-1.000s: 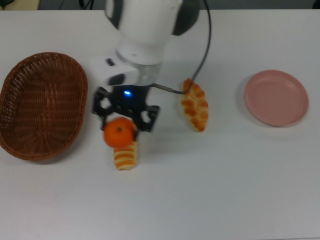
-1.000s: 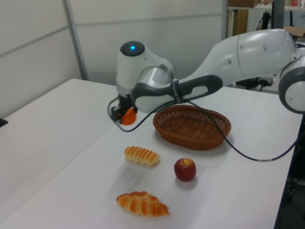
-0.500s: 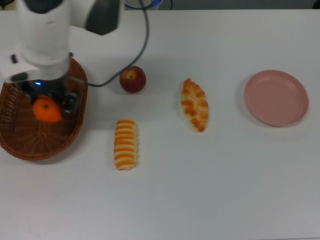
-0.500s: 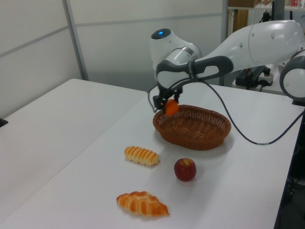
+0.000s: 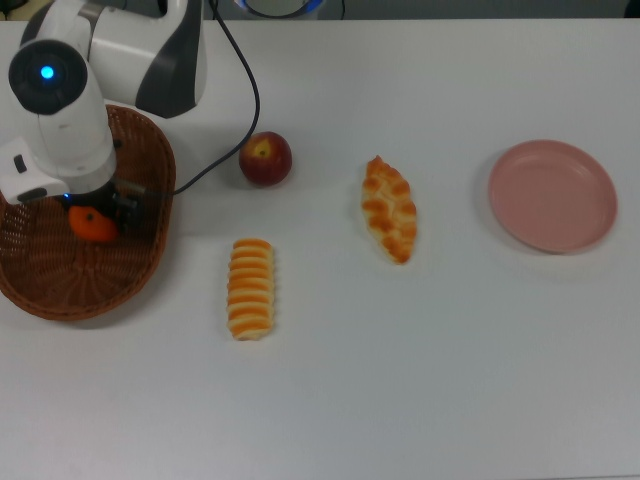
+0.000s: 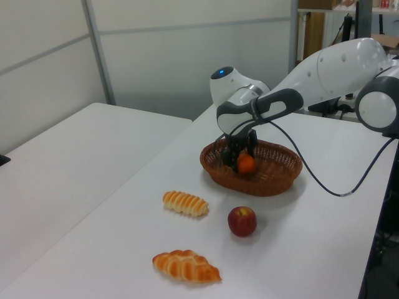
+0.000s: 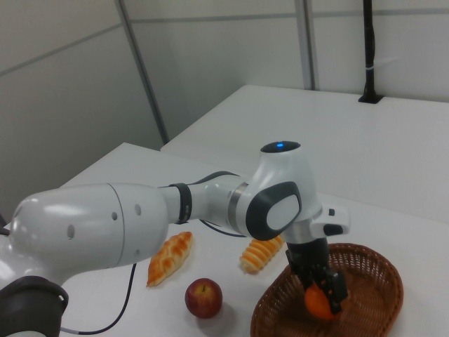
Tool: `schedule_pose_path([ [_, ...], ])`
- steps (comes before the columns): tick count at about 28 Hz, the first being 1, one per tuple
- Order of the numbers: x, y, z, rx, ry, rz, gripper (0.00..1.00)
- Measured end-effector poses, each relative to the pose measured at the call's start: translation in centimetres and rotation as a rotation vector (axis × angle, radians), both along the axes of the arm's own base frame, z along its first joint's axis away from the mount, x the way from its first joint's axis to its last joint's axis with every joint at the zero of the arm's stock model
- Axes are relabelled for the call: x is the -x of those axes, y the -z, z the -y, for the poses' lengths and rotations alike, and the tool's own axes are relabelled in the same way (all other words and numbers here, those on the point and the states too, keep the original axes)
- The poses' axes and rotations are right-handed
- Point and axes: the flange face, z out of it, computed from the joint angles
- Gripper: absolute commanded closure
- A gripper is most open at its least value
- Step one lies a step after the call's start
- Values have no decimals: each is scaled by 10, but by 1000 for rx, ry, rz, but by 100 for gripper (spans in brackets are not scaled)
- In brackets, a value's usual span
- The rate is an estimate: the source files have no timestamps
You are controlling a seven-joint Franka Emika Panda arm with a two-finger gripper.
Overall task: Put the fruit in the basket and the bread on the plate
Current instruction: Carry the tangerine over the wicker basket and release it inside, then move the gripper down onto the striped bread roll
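Orange tangerine clenched by end effector inside basket | plate: top view only

No readable text anywhere.

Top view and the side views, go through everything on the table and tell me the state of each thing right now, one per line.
Gripper: lowered inside the basket, jaws shut on the tangerine.
Tangerine: held, down within the basket walls.
Basket: upright, no other item in it.
Apple: loose on the table, outside the basket.
Striped roll: lying on the table.
Braided roll: lying on the table.
Pink plate: empty.
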Motion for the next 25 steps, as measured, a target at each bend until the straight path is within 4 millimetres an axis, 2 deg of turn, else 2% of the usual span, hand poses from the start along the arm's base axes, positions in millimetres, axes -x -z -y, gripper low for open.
schedule_pose_path([
  [2,0,3,0,-2,-14,-7,9],
  [3,0,3,0,-3,-25,-9,0],
  [11,-3,-8,1,-9,-120,-8,0],
  [16,-10,-23,-12,-60,-146,28,0],
  [19,-17,-35,-32,-87,-165,58,0],
  [24,-27,-52,-94,-102,-244,85,0],
  [25,-29,-53,-112,-104,-266,86,0],
])
